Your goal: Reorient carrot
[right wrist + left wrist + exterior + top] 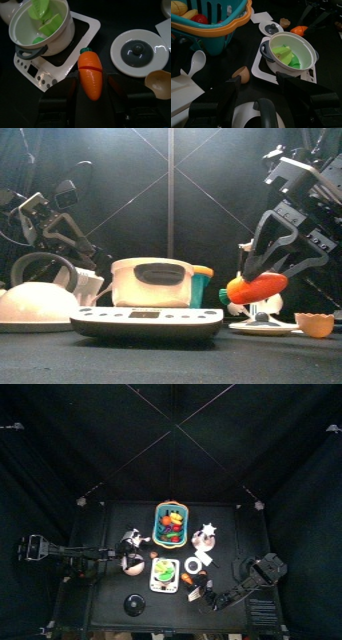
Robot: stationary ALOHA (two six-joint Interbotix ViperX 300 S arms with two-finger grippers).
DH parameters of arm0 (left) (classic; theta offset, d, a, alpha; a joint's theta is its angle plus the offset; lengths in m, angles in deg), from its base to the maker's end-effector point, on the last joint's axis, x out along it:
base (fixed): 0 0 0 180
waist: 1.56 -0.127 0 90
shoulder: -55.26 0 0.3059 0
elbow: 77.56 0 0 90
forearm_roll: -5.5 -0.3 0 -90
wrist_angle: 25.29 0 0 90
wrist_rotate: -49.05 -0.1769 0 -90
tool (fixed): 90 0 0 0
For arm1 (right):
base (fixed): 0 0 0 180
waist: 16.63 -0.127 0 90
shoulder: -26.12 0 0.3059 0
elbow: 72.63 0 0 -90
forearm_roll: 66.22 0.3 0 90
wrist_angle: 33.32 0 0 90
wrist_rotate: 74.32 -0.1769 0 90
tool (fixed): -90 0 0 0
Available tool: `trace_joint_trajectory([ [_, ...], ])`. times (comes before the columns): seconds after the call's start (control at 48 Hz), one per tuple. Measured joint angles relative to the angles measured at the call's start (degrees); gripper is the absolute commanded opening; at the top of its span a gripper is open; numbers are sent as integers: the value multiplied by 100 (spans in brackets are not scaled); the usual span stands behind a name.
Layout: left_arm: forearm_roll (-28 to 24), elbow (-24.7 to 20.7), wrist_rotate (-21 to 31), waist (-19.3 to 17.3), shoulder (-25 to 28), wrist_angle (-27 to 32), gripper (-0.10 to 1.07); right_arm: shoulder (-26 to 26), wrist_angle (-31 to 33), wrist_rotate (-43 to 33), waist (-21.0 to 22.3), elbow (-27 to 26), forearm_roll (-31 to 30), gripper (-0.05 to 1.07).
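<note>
The carrot (90, 75) is a small orange tapered toy with a green cap. My right gripper (91, 89) is shut on it, with a jaw on each long side. In the front view the carrot (254, 286) hangs above the table, roughly level, under the right gripper (257, 276). From above, the carrot (189, 580) sits just right of the pot. My left gripper (264, 89) stands open over a white kettle (254, 115) at the table's left side, holding nothing.
A white pot (40, 25) holding green pieces sits on a toy stove (53, 67). A round white lid (137, 50) and a brown shell piece (160, 82) lie beside the carrot. The multicoloured basket (171, 524) stands at the back, with a white spoon (196, 60) near it.
</note>
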Motion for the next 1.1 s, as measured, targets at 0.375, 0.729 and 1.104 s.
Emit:
trace_joint_trajectory([
  [0.375, -114, 0, 0, 9, -9, 0, 93, 870, -738, 9, -185, -1099, 1248, 68],
  [0.729, -141, 0, -9, 9, -9, 0, 93, 1099, -835, -18, -123, -1371, 1644, 69],
  [1.104, -246, 0, -9, 9, -9, 0, 93, 1143, -325, -9, -26, -1415, 1433, 71],
])
